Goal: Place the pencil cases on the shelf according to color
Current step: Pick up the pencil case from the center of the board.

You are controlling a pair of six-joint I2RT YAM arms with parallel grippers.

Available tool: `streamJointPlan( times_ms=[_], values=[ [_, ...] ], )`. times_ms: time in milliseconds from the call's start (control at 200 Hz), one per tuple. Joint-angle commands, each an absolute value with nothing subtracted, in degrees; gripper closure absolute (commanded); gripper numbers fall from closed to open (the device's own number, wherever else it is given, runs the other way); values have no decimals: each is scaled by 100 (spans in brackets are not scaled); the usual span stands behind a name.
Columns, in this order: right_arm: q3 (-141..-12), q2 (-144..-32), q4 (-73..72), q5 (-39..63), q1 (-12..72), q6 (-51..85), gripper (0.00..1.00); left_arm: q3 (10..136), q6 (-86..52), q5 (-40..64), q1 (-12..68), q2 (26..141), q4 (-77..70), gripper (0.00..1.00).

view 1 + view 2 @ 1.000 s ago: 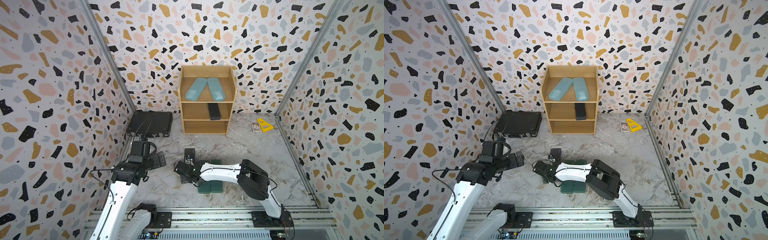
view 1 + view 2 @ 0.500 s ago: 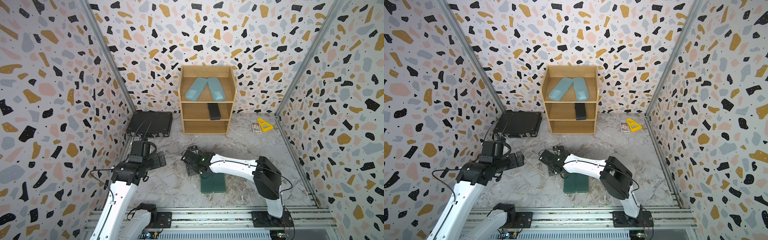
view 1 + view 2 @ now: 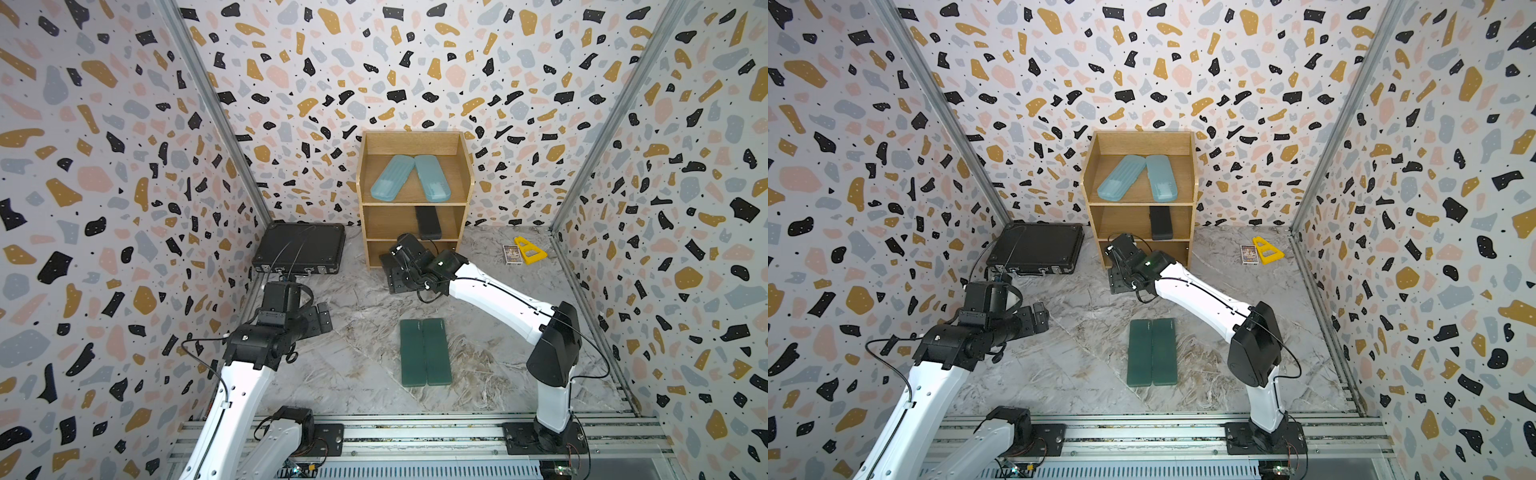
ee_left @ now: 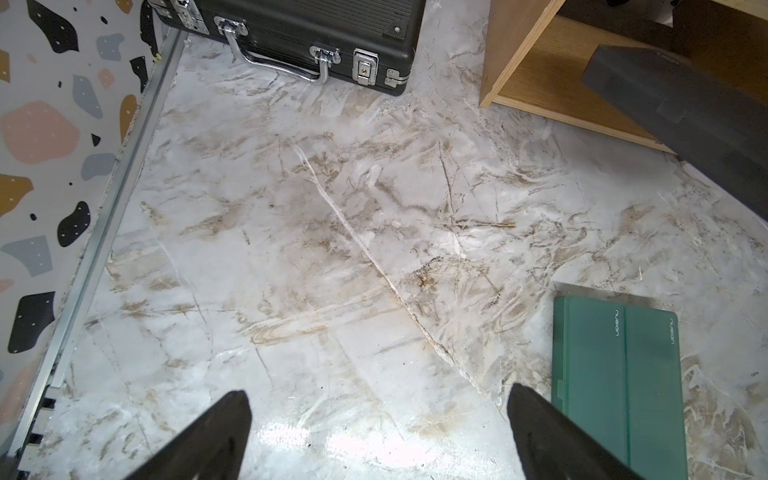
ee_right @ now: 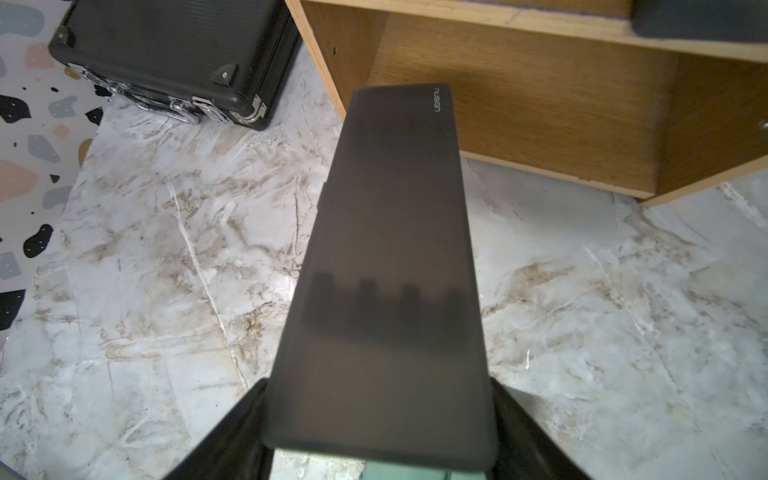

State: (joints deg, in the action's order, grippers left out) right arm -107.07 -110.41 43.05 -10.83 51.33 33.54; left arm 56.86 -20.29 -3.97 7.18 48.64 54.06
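The light-wood shelf (image 3: 362, 178) stands at the back wall. Two light blue pencil cases (image 3: 390, 178) lie on its top tier and one black case (image 3: 428, 222) on the middle tier. My right gripper (image 5: 380, 384) is shut on a second black pencil case (image 5: 395, 249), held lengthwise with its far end at the front of the lowest tier. In a top view the right gripper (image 3: 395, 270) sits at the shelf's left front corner. Two dark green cases (image 3: 424, 351) lie side by side on the floor. My left gripper (image 4: 376, 401) hangs open over bare floor.
A large black briefcase (image 3: 299, 249) lies on the floor left of the shelf. A yellow triangular piece (image 3: 530, 250) and a small card box (image 3: 511, 254) sit at the back right. Terrazzo walls close in both sides, and a metal rail (image 3: 415, 436) runs along the front.
My right arm has carried the black case away from the green cases and back to the shelf's lower front. The left arm has stayed still.
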Motion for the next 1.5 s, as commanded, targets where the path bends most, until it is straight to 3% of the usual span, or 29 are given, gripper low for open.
streamJointPlan(
  times_ms=[0,235,476,751,1091,1321,1492],
  values=[
    [-10415,-10890,4411,-1069,5171,3171,53,5627,-1968,-474,689,4818,5243,0],
    [-9378,-10263,3447,-1081,5176,3140,60,5564,-2004,-387,686,4824,5178,0],
    [-8309,-9831,2994,-976,5193,3216,60,5537,-2030,-387,686,4814,5154,0],
    [-7602,-10201,2955,-471,5353,3391,59,5516,-2018,-344,686,4798,5132,0],
    [-7665,-10837,2835,-277,5443,3338,63,5484,-2013,-220,686,4808,5094,0],
    [-7514,-10750,2519,-423,5454,3293,74,5476,-2005,-226,685,4815,5088,0],
    [-7553,-10197,2503,-1046,5532,3005,88,5477,-2004,-270,686,4833,5077,0]
  ],
)
